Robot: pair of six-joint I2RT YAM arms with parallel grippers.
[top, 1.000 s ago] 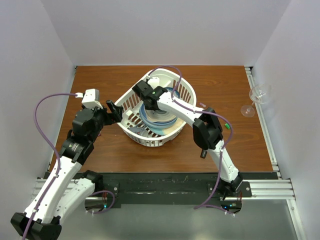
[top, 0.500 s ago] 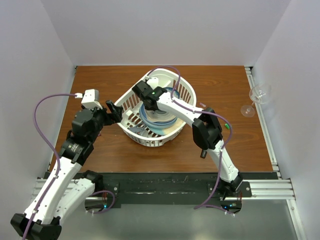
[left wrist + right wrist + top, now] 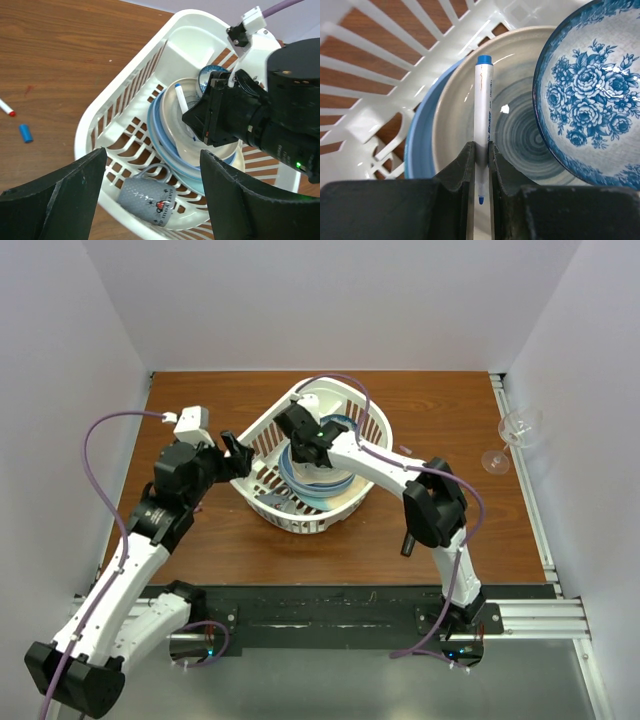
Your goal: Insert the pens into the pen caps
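Observation:
My right gripper [image 3: 480, 150] is shut on a thin white-barrelled pen [image 3: 483, 100] with a blue end and a bare blue tip. It holds the pen inside the white basket [image 3: 300, 525], above the stacked bowls. The same pen shows in the left wrist view [image 3: 181, 102]. My left gripper [image 3: 152, 195] is open and empty, just outside the basket's left wall [image 3: 122, 85]. A small blue cap [image 3: 25, 133] and the red-tipped end of a white pen [image 3: 6, 107] lie on the wooden table to the left of the basket. A small dark object lies on the table to the right of the basket.
The basket holds a beige bowl [image 3: 520, 135], a blue floral bowl [image 3: 590, 100], blue plates and a grey mug [image 3: 145, 200] on its side. A wine glass [image 3: 515, 435] lies at the table's right edge. White walls close in the table.
My left arm has moved slightly right, closer to the basket's left wall. My right gripper has closed on the pen inside the basket.

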